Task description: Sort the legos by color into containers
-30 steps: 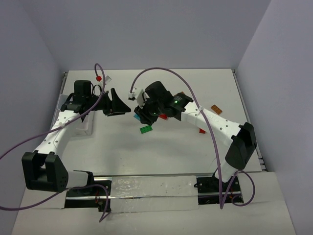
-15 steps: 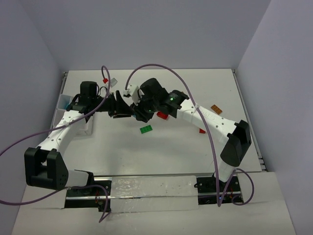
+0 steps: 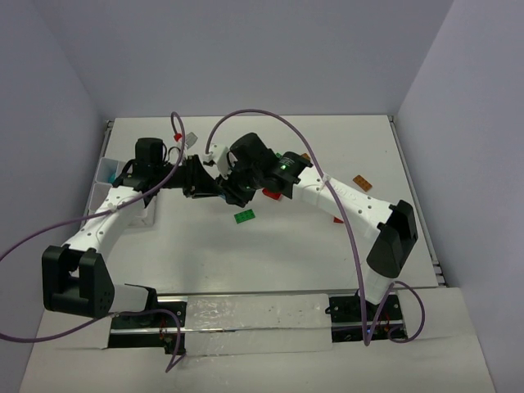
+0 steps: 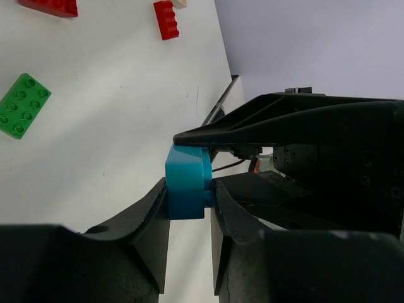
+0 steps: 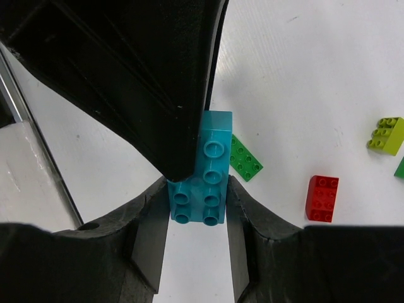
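A blue lego (image 5: pixel 208 170) hangs above the table between both arms. My right gripper (image 5: pixel 197 189) is shut on its studded end. My left gripper (image 4: pixel 189 189) comes in from the opposite side, and its jaws press on both sides of the same blue lego (image 4: pixel 186 183). In the top view the two grippers meet nose to nose, left gripper (image 3: pixel 211 182) against right gripper (image 3: pixel 226 185), and the blue lego is hidden between them. The containers (image 3: pixel 106 169), a translucent white box, sit at the far left, partly under the left arm.
On the table lie a green lego (image 3: pixel 244 216), a red lego (image 3: pixel 271 194), another red one (image 3: pixel 338 219) and an orange one (image 3: pixel 362 182). A yellow-green lego (image 5: pixel 386 134) shows in the right wrist view. Purple cables arch over both arms.
My left gripper has moved right to meet the right gripper and has closed its jaws on the blue lego. The right arm has shifted slightly left, still holding the lego.
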